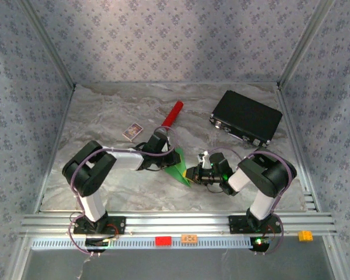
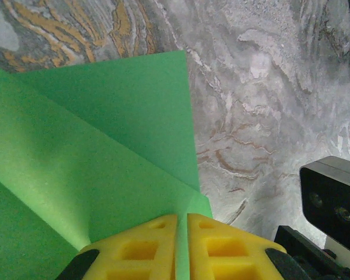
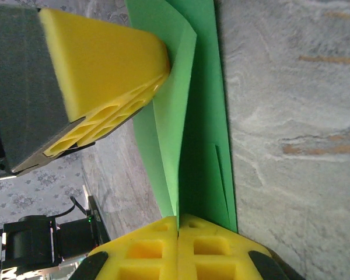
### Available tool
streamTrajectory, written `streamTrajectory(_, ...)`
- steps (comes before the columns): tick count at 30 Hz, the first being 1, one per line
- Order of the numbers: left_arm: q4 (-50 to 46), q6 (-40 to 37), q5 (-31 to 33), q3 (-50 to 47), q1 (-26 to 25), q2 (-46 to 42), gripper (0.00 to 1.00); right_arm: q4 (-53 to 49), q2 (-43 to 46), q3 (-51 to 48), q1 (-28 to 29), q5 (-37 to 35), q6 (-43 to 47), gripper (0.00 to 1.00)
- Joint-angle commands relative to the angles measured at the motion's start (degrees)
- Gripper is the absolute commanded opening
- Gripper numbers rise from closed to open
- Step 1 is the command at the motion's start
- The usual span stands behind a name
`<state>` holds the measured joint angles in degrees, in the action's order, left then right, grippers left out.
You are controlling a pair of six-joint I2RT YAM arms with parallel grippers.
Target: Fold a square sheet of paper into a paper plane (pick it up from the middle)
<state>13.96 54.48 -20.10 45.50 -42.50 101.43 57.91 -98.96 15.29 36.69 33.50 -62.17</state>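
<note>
Now: left tool (image 2: 182,223) slightly open, only right tool (image 3: 178,221) clamped on folded green paper (image 2: 105,146) — marbled table (image 2: 268,116) beneath.

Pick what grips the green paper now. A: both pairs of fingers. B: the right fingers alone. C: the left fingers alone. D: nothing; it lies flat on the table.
B: the left fingers are slightly apart, and only the right fingers are pinched shut on the green paper.
</note>
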Motion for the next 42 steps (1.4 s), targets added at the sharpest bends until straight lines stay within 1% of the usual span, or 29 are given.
streamTrajectory(1,0.2,-1.4,0.2,1.6,-0.3,1.1,0.12,-5.2,-1.3,0.6,-0.1,-0.9,0.0,0.0)
streamTrajectory(17,-0.9,-1.5,0.6,1.6,-0.3,2.8,0.11,-6.8,-0.6,0.8,-0.2,-1.2,0.1,0.01)
streamTrajectory(20,-1.4,-1.9,0.5,1.9,-0.2,3.0,0.11,-7.4,0.0,0.8,-0.2,-1.1,0.2,0.02)
streamTrajectory(23,-1.5,-2.2,0.4,1.9,-0.3,3.1,0.11,-8.6,1.3,0.9,-0.2,-0.9,0.5,0.06)
streamTrajectory(30,-1.5,-2.1,0.1,1.9,-0.2,3.6,0.11,-17.8,7.2,1.5,0.4,-1.3,4.2,0.19)
streamTrajectory(34,-1.7,-2.3,0.1,1.8,-0.3,3.6,0.11,-21.9,8.9,1.8,1.0,-0.9,5.9,0.24)
streamTrajectory(38,-1.5,-2.2,0.1,1.7,-0.3,3.6,0.11,-26.0,9.0,3.0,1.6,-0.9,7.7,0.25)
streamTrajectory(42,-1.4,-2.2,0.1,1.7,-0.2,3.6,0.11,-29.1,9.5,2.6,1.7,-2.9,8.6,0.23)
